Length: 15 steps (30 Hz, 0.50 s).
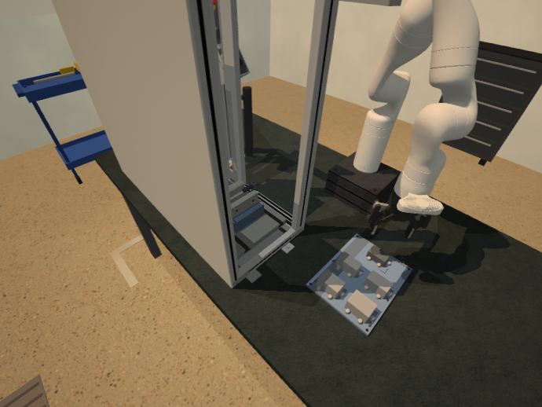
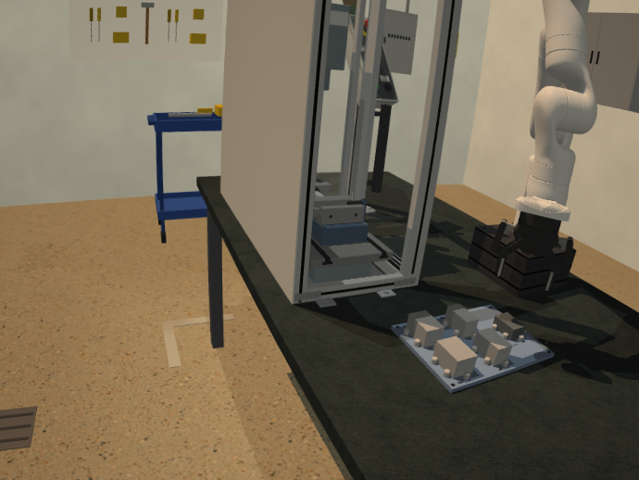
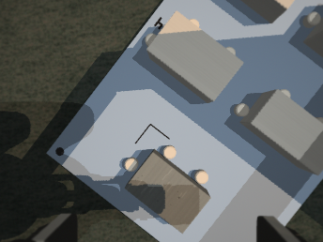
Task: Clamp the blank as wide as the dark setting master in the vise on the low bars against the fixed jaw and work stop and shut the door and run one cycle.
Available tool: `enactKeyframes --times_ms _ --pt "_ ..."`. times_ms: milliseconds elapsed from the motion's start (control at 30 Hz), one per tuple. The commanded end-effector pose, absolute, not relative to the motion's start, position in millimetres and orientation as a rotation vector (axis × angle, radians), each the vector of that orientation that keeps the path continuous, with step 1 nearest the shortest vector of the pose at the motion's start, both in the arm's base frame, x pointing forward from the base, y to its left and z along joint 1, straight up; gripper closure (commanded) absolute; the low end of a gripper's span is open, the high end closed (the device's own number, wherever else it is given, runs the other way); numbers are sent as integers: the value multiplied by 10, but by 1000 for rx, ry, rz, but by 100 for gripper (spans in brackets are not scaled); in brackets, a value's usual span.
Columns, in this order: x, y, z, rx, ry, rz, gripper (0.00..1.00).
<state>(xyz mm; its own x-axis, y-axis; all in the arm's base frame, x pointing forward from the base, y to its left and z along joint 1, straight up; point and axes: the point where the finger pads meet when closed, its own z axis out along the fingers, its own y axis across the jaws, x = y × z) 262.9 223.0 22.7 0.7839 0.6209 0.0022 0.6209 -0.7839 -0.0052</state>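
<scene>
The dark setting master [image 1: 379,256] [image 2: 507,326] [image 3: 169,192] lies between pegs on the blue-grey plate [image 1: 315,280] [image 2: 397,328] [image 3: 89,122]. Several lighter blanks share it, including one [image 1: 349,264] [image 2: 461,321], one [image 1: 379,282] [image 2: 492,345] [image 3: 194,63] and the widest-looking one [image 1: 361,305] [image 2: 455,355]. My gripper [image 1: 391,229] [image 2: 525,276] [image 3: 167,230] is open and empty, above and robot-side of the master. Inside the guard [image 1: 157,131] [image 2: 263,145], a grey jaw [image 1: 245,203] [image 2: 339,213] stands behind a blue block [image 1: 249,217] [image 2: 340,232]. The low bars and work stop are not discernible.
The guard's upright post [image 1: 313,122] [image 2: 433,149] stands between the vise and the arm. The control console [image 2: 384,93] sits behind the guard on a black post [image 1: 247,122] [image 2: 382,149]. The robot's dark base [image 1: 360,181] is close behind the gripper.
</scene>
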Motion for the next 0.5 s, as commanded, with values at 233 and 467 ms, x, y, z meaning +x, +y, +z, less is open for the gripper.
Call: enactKeyframes --times_ms 233,467 --pt "2632 2232 231 -3023 -835 -3 0" --pt "2632 2232 231 -3023 -835 -3 0"
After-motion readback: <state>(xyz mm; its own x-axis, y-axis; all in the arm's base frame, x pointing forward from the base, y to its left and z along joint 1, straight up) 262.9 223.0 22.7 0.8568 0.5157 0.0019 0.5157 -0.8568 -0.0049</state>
